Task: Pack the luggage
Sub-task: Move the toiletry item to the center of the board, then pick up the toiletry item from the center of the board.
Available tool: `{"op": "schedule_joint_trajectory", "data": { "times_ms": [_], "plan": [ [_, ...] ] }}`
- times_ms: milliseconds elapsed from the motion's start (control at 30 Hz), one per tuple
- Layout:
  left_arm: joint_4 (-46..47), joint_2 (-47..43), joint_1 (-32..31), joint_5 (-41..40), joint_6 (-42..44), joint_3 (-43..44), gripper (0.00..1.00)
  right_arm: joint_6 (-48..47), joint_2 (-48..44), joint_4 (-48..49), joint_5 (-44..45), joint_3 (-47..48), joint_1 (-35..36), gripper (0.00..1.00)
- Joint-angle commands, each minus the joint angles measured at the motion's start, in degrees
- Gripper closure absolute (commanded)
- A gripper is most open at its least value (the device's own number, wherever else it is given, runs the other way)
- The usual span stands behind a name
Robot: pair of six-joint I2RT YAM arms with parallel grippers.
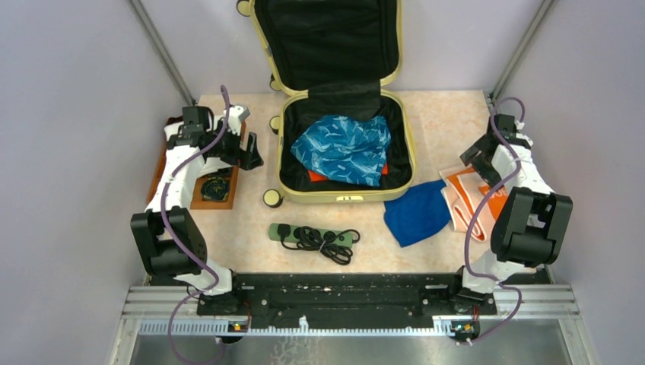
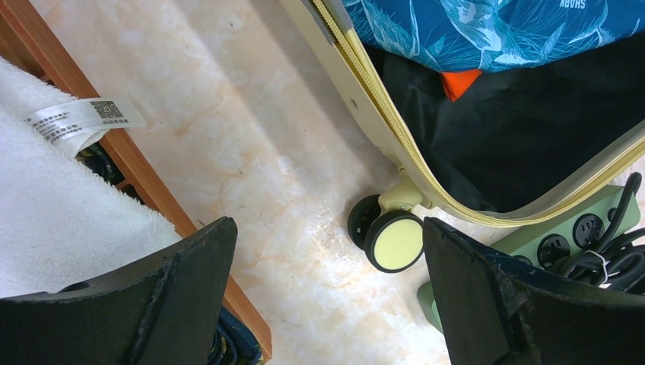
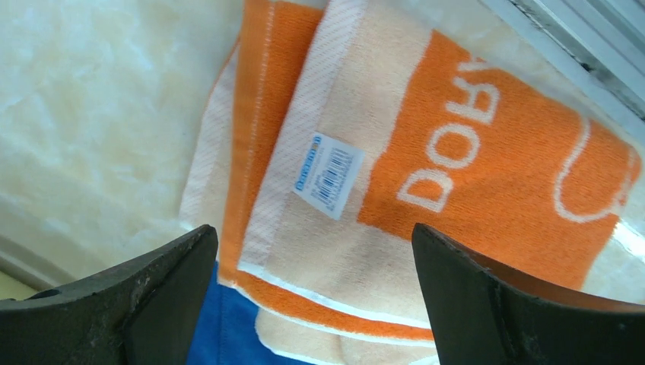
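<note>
The luggage [image 1: 380, 195], a pale yellow hard-shell suitcase, lies open at the back centre with its black-lined lid up against the wall. Inside it lie a blue patterned cloth [image 1: 342, 148] and something orange [image 1: 316, 176] under that. My left gripper [image 1: 249, 156] hangs open left of the case, over bare table beside a wheel [image 2: 394, 242]; in the left wrist view the gripper [image 2: 328, 228] holds nothing. My right gripper [image 1: 475, 163] is open just above an orange and cream towel [image 3: 456, 175], and in the right wrist view the gripper [image 3: 313, 232] is empty.
A plain blue cloth [image 1: 417, 213] lies partly under the orange towel [image 1: 471, 194]. A green power strip with a black cable [image 1: 312, 236] sits in front of the case. A wooden tray [image 1: 217, 186] at the left carries a white towel [image 2: 46, 213].
</note>
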Motion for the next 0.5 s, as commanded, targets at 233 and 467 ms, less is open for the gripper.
{"op": "schedule_joint_trajectory", "data": {
  "times_ms": [233, 467],
  "plan": [
    [0.3, 0.7, -0.2, 1.4, 2.0, 1.8, 0.02, 4.0, -13.4, -5.2, 0.0, -8.6, -13.6, 0.01],
    [-2.1, 0.8, -0.3, 1.9, 2.6, 4.3, 0.02, 2.2, -16.5, -0.6, -1.5, -16.2, -18.0, 0.01]
  ]
}}
